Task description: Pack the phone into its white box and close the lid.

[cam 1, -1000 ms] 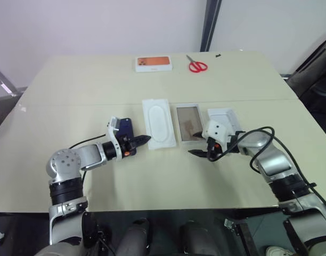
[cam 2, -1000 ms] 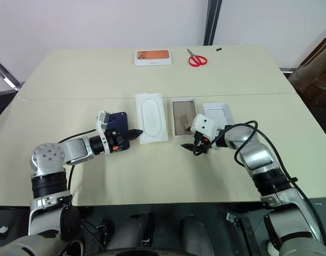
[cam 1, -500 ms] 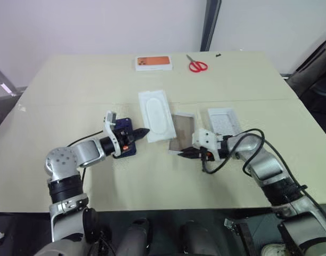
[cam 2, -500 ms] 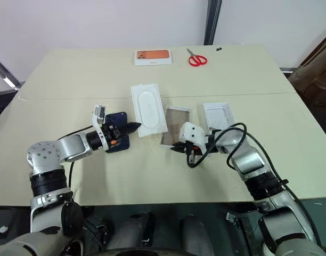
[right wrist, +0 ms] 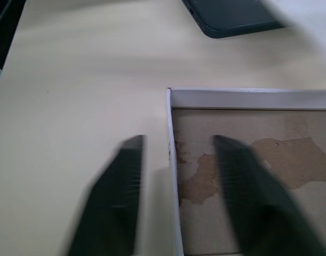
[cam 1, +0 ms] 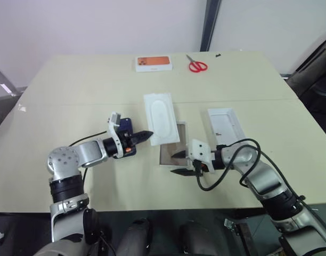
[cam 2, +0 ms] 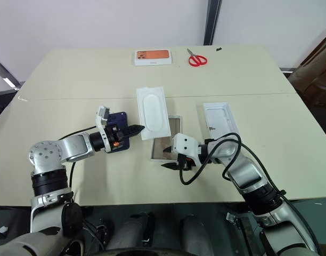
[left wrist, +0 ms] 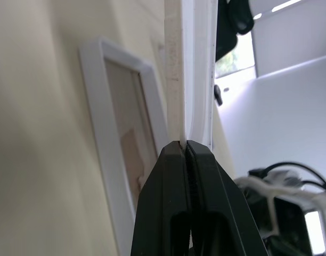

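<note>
Two grippers at work near table centre. Left gripper (left wrist: 185, 145) has its fingers pressed together, tips meeting the near edge of the flat white insert (cam 2: 153, 111); the phone (cam 2: 118, 133) lies under that wrist. Right gripper (cam 2: 169, 158) is spread, one finger either side of the white box (cam 1: 172, 144) wall at its near corner. Lid (cam 2: 220, 117) lies inside-up at 3 o'clock of the box, apart. Bare tabletop (cam 2: 72, 74) toward 12; orange-topped box (cam 2: 152, 56) and scissors (cam 2: 196, 59) at the far edge.

matt white box (right wrist: 243, 99), torn cardboard floor
</note>
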Available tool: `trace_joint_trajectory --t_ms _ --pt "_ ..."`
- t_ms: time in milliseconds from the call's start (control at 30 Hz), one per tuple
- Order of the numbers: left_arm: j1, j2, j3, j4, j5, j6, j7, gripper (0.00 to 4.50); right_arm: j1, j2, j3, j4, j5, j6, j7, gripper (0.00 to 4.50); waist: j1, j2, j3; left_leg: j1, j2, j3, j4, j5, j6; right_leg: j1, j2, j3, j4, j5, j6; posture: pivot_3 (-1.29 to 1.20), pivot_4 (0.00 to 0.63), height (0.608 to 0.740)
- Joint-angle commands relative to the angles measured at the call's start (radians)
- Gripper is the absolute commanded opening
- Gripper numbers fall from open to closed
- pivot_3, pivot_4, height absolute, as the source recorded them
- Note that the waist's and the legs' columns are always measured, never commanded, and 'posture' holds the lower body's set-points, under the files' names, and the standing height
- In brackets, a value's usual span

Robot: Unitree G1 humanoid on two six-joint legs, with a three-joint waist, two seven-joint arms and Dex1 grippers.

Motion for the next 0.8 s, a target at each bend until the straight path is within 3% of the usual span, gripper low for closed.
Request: trace_joint_trajectory --t_ms 33,300,467,567,700,800 --pt "0.010 0.042 -0.045 -0.058 -0.009 0.011 -0.049 0.00 0.007 -0.051 -0.093 -0.049 0.033 -0.020 0.000 2.74 0.000 0.000 0.000 0.000 0.000 0.000 0.000 0.000 0.000 0.000 0.000 0.000 0.000 0.000 0.000 0.00 0.150 0.734" --pt "0.051 0.065 -0.131 -0.085 0.008 0.020 -0.092 0.00 0.096 -0.211 -0.236 -0.002 0.056 -0.053 0.029 2.74 0.002 0.000 0.000 0.000 0.000 0.000 -0.001 0.000 0.000 0.000 -0.001 0.000 0.000 0.000 0.000 0.00 0.150 0.734" --pt "0.052 0.024 -0.119 -0.067 0.015 -0.006 -0.069 0.00 0.086 -0.208 -0.248 0.034 0.045 -0.077 -0.001 2.74 0.000 0.000 0.000 0.000 0.000 0.000 -0.001 0.000 0.000 0.000 0.000 0.000 0.000 0.000 0.000 0.00 0.150 0.734" --pt "0.050 0.017 -0.133 -0.082 0.012 0.000 -0.076 0.84 0.068 -0.185 -0.237 0.026 0.042 -0.073 -0.019 2.78 0.000 0.000 0.000 0.000 0.000 0.000 0.000 0.000 0.000 0.000 0.000 0.000 0.000 0.000 0.000 0.00 0.150 0.734" --pt "0.052 0.036 -0.148 -0.106 0.024 -0.003 -0.084 2.82 0.039 -0.156 -0.239 0.031 0.060 -0.061 -0.035 2.78 0.000 0.000 0.000 0.000 0.000 0.000 0.000 0.000 0.000 0.000 0.000 0.000 0.000 0.000 0.000 0.00 0.150 0.734" --pt "0.047 0.069 -0.147 -0.109 0.027 -0.013 -0.105 2.82 -0.007 -0.111 -0.248 0.042 0.078 -0.044 -0.060 2.78 0.000 0.000 0.000 0.000 0.000 0.000 0.000 0.000 0.000 0.000 0.000 0.000 0.000 0.000 0.000 0.00 0.150 0.734"
